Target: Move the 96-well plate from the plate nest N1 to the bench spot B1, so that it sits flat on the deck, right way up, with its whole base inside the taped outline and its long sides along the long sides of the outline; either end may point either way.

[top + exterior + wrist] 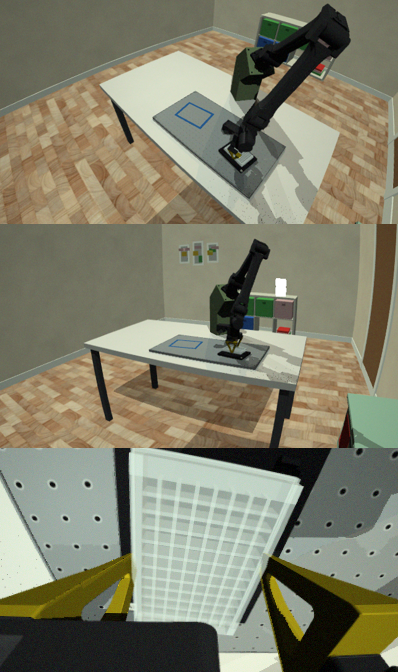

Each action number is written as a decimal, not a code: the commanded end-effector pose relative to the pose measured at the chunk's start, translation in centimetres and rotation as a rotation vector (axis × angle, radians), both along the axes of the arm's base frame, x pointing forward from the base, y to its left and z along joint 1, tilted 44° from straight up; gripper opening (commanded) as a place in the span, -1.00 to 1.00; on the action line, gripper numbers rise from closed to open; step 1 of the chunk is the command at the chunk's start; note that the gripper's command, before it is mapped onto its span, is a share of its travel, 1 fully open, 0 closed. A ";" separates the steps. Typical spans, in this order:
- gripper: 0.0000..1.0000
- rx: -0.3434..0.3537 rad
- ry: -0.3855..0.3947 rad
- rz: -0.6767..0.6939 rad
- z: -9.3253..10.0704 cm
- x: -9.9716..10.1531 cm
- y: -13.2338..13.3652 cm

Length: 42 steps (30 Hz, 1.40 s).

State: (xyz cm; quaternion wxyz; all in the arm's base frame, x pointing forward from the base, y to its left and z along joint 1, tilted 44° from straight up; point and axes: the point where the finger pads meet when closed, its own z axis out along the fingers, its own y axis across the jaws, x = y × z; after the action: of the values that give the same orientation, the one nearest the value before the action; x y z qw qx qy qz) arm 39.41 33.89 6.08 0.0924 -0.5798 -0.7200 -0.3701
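Observation:
The white 96-well plate lies right way up between my yellow fingers, over the black plate nest N1 at the right part of the grey deck. It looks slightly tilted against the nest in the wrist view. My gripper is shut on the plate's long sides, near their middle. The plate also shows in the top view and the exterior view, partly hidden by the arm. The blue taped outline B1 lies on the left part of the deck, empty, and also shows in the exterior view.
A dark green box-shaped device stands on the table behind the deck. The grey perforated deck lies on a white table. A shelf with coloured bins stands against the back wall.

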 end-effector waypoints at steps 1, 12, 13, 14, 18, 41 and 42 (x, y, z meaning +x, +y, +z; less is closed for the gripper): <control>-1.00 0.006 0.008 -0.019 0.9 -0.1 -0.9; -1.00 0.010 0.015 -0.027 2.0 -0.5 -1.8; -1.00 0.009 0.016 -0.034 2.1 -0.4 -2.2; -1.00 0.011 0.016 -0.035 2.3 -0.4 -2.2; -1.00 0.013 0.019 -0.036 2.8 -0.7 -2.6; -1.00 0.021 0.039 -0.060 5.1 -1.7 -4.9; -1.00 0.021 0.039 -0.060 5.1 -1.7 -4.9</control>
State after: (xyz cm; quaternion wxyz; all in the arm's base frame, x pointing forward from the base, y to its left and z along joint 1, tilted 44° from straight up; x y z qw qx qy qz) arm 37.55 29.96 10.63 0.1015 -0.5969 -0.7053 -0.3687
